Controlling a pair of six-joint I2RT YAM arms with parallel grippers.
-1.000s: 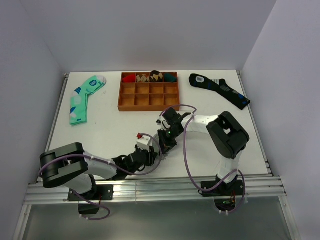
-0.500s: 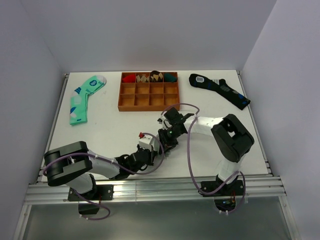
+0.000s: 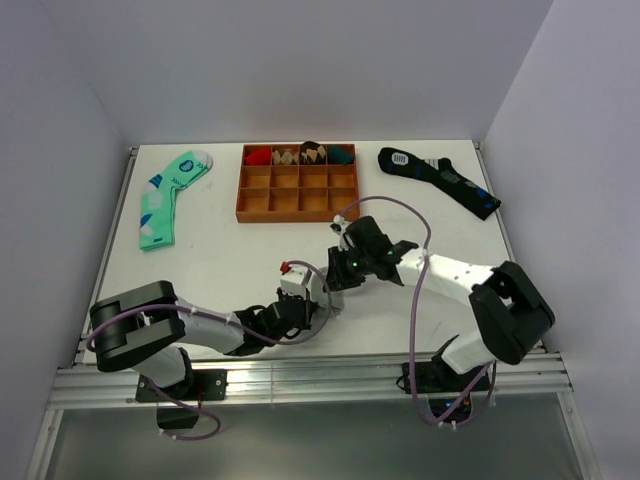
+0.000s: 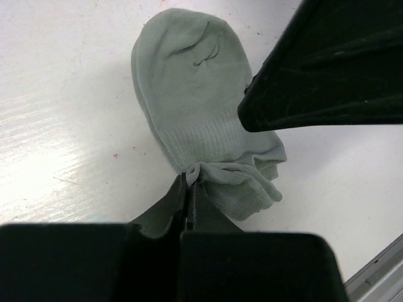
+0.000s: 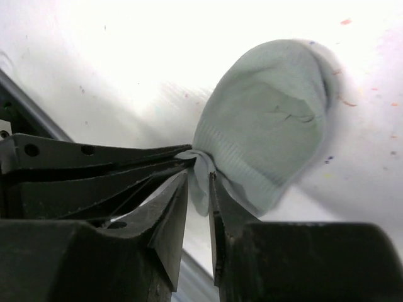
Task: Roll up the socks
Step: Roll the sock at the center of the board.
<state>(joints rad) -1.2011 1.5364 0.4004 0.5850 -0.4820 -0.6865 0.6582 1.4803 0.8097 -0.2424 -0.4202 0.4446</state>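
The light-grey socks [image 4: 189, 107] lie on the white table, toe away from the left wrist camera, with the cuff end bunched. My left gripper [image 4: 189, 182] is shut on a fold of the cuff. My right gripper [image 5: 199, 182] comes in from the opposite side, its jaws part open and empty above the cuff, right next to the left fingers [image 5: 113, 167]. The socks [image 5: 271, 119] show rounded in the right wrist view. In the top view both grippers meet near the table's front middle, left [image 3: 316, 300] and right [image 3: 332, 278], and hide the socks.
A brown wooden divider tray [image 3: 298, 205] stands at the back middle with rolled socks in its far row. A mint-green patterned sock [image 3: 165, 195] lies at the back left. A long dark navy sock [image 3: 440, 178] lies at the back right. The table's front rail [image 3: 300, 375] is close behind the grippers.
The right arm's elbow has swung out to the right and lower, and its wrist shifted slightly right. The left gripper stays at the same spot on the cuff.
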